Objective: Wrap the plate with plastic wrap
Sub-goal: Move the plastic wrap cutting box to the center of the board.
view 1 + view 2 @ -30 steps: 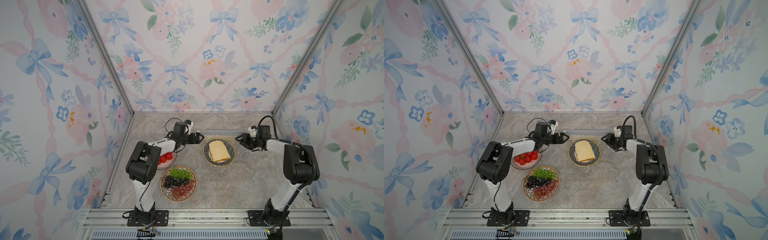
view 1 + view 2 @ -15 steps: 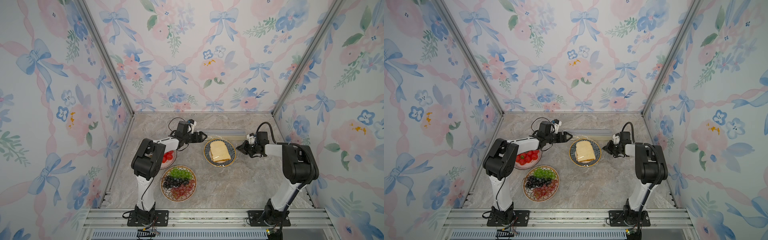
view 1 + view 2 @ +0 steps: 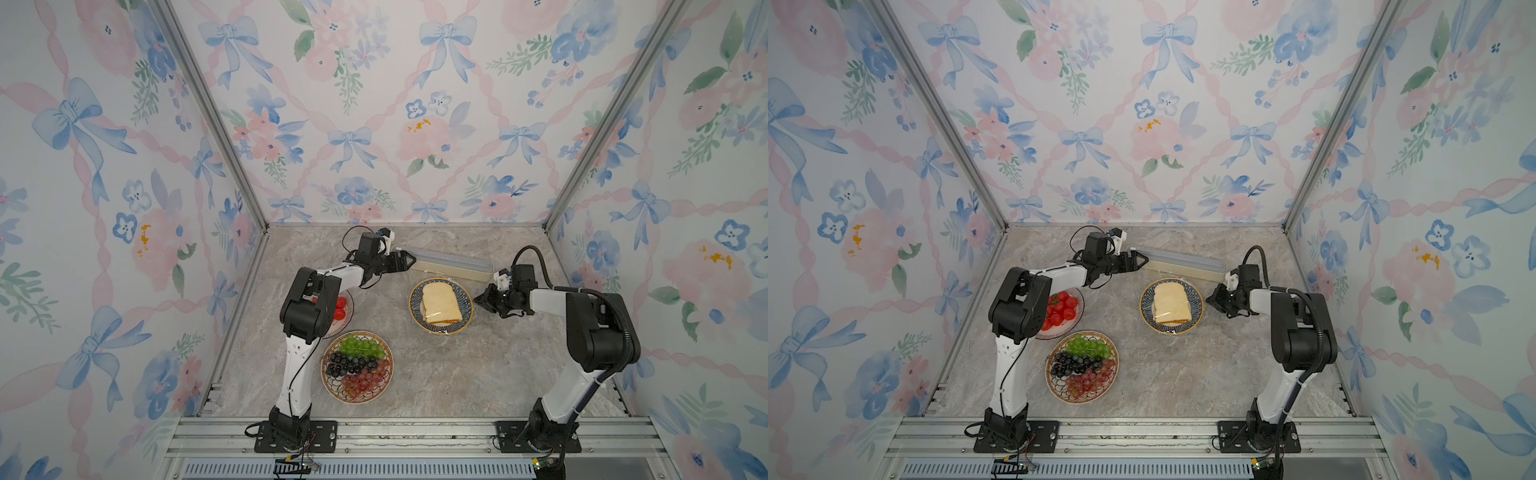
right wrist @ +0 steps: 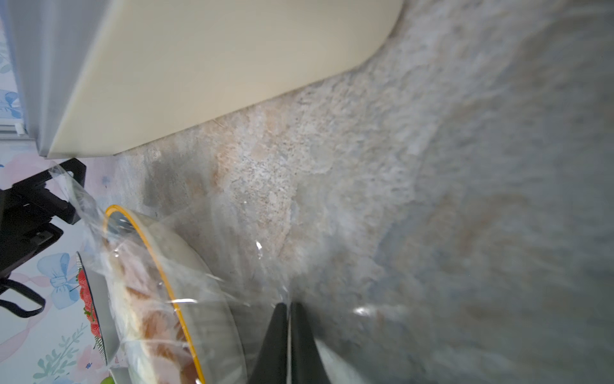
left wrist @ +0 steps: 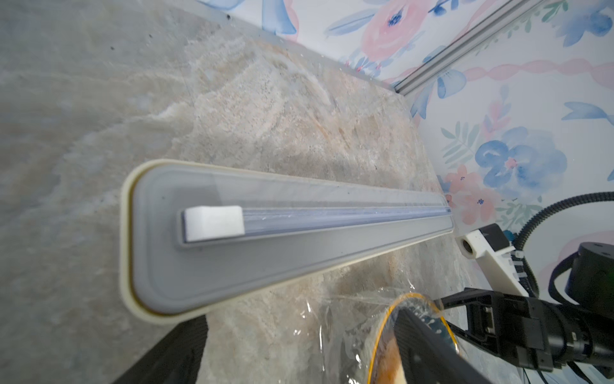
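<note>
Right gripper (image 4: pixel 288 309) pinches the flimsy, likely clingy plastic wrap (image 4: pixel 212 282) by its loose edge beside the plate (image 3: pixel 415 307); left gripper (image 3: pixel 410 262) gapes wide.

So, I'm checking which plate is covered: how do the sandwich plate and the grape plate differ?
The sandwich plate lies under clear film; the grape plate shows no film. The sandwich plate's rim is dark blue, the grape plate's pale. The sandwich plate sits by the box, the grape plate nearer the arm bases. Both are round and lie flat.
</note>
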